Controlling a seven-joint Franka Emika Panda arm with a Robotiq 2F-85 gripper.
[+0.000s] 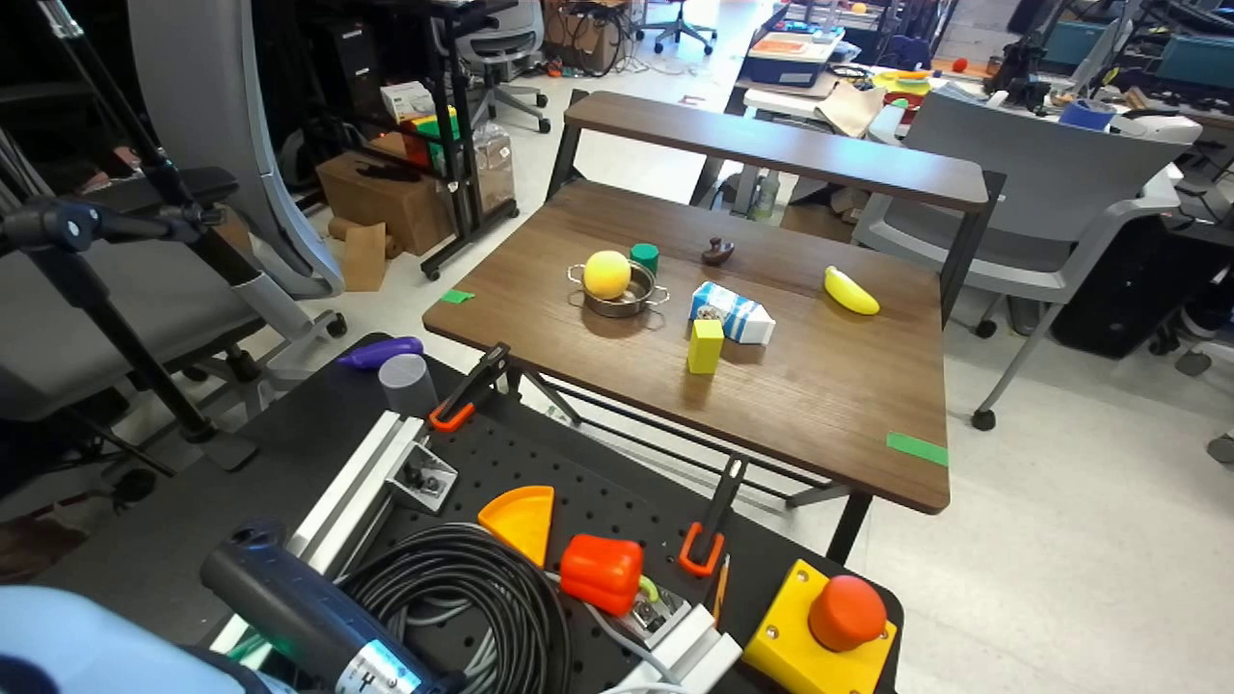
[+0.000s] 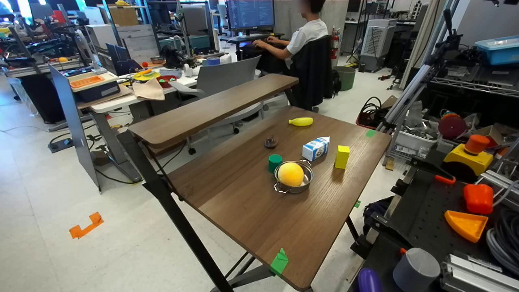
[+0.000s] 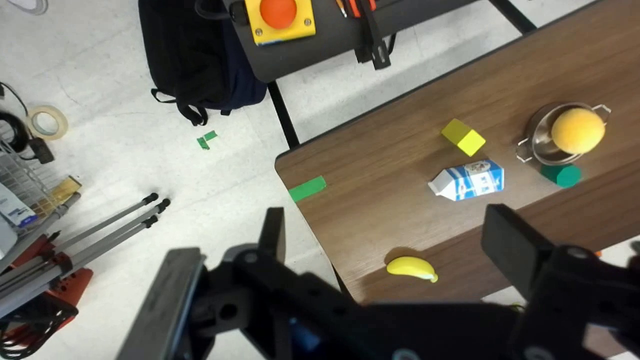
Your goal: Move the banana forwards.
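Note:
The yellow banana lies on the brown table, near the end of the table. It also shows in an exterior view, close to the table's far edge. In the wrist view the banana lies on the wood between my two fingers as seen from above, with its shadow beside it. My gripper is open, its fingers wide apart, with nothing between them at fingertip height. It is well above the table and not touching the banana. A bit of the gripper shows at the top right corner of an exterior view.
A blue-white milk carton, an upright yellow block, a metal pot with a yellow ball, a green cylinder and a dark duck-like figure stand on the table. A raised shelf runs along one long side.

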